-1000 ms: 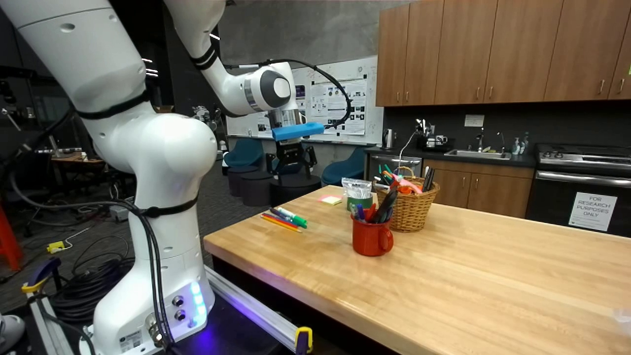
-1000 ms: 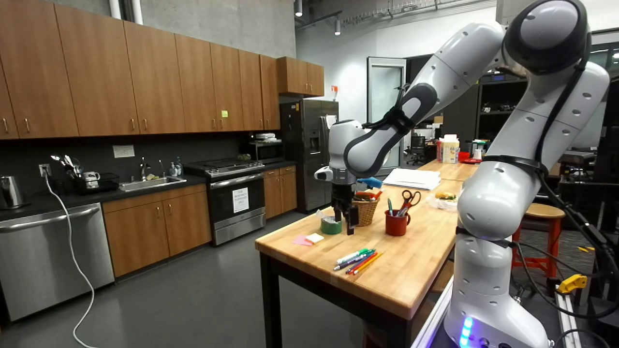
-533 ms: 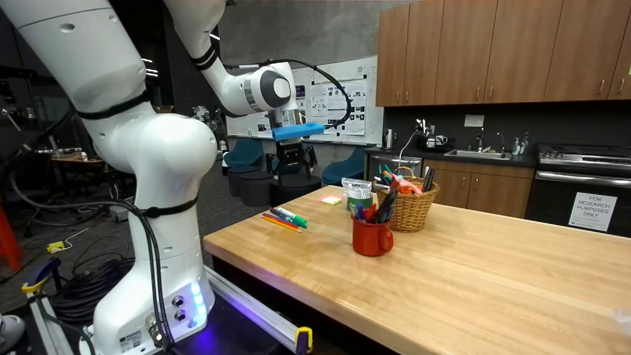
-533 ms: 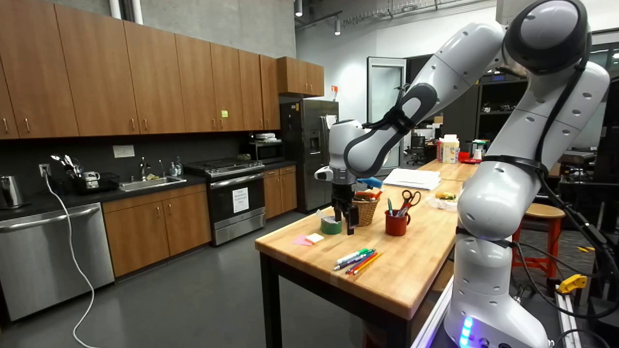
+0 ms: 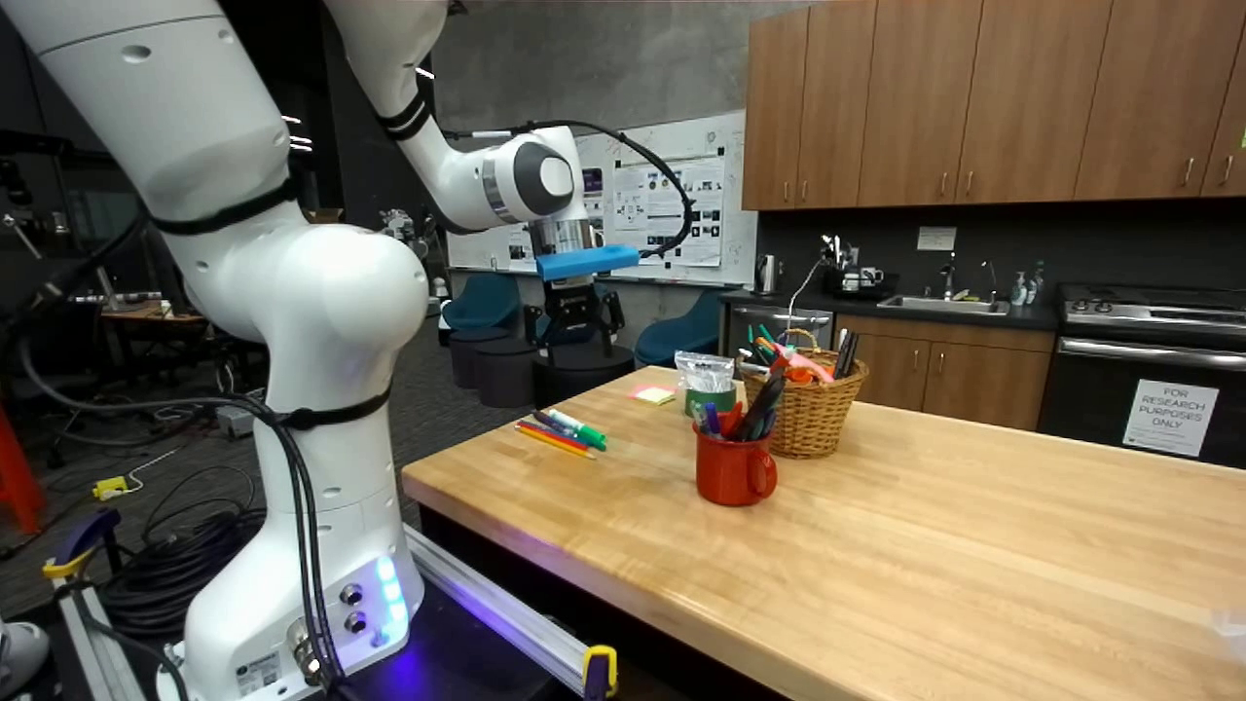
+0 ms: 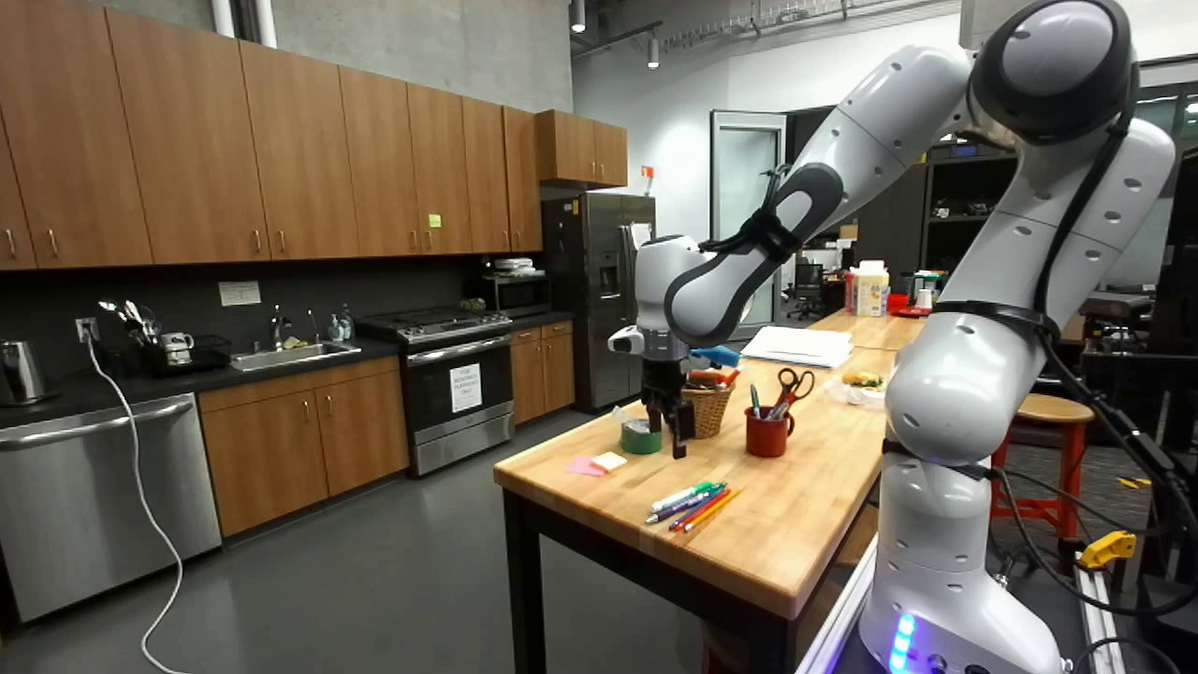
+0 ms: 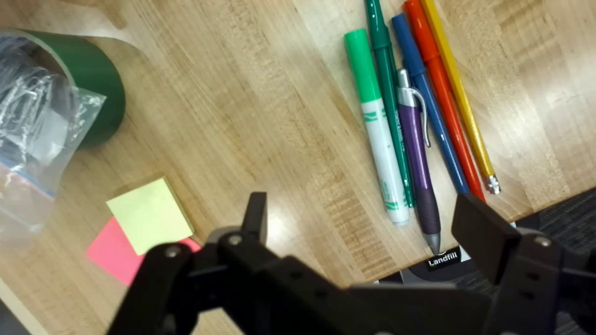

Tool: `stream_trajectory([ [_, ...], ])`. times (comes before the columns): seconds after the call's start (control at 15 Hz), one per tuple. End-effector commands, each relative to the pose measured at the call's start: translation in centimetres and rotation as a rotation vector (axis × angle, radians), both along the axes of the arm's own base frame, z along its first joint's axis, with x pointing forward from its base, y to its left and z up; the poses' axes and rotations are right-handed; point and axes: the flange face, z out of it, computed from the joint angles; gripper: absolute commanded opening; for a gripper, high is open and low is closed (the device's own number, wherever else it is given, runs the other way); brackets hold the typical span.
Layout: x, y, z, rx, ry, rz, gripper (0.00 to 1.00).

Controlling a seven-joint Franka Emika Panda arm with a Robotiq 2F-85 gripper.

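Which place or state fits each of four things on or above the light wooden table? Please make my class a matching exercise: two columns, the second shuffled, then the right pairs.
Things
1. black two-fingered gripper
2. square pale-yellow paper pad
3. slim yellow pencil
4. green open-topped cylinder

Places or states
A. lies partly over pink paper
B. has a clear plastic bag at its opening
C. open, holding nothing
D. lies beside a red pen

Right pairs: 1-C, 2-A, 3-D, 4-B
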Motion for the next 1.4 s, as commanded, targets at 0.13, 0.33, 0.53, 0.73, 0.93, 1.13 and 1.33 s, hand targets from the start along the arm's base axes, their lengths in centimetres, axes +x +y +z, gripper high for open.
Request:
stream_trajectory([
  [0.13, 0.2, -0.3, -1.8, 0.026, 0.046, 0.005, 1.0],
  [0.33, 0.4, -0.5, -3.3, 0.046, 0.071, 0.018, 1.0],
  [0.53, 0.8, -0.5, -4.5, 0.057, 0.07, 0.042, 1.0],
  [0.73, 1.2, -0.6, -5.8, 0.054, 0.064, 0.077, 1.0],
  [0.93, 1.4, -0.9, -6.9, 0.056, 0.067, 0.098, 1.0],
  [1.13, 1.5, -1.6, -7.6, 0.05, 0.065, 0.119, 1.0],
  [1.33, 1.7, -2.4, -8.0, 0.048, 0.064, 0.127, 1.0],
])
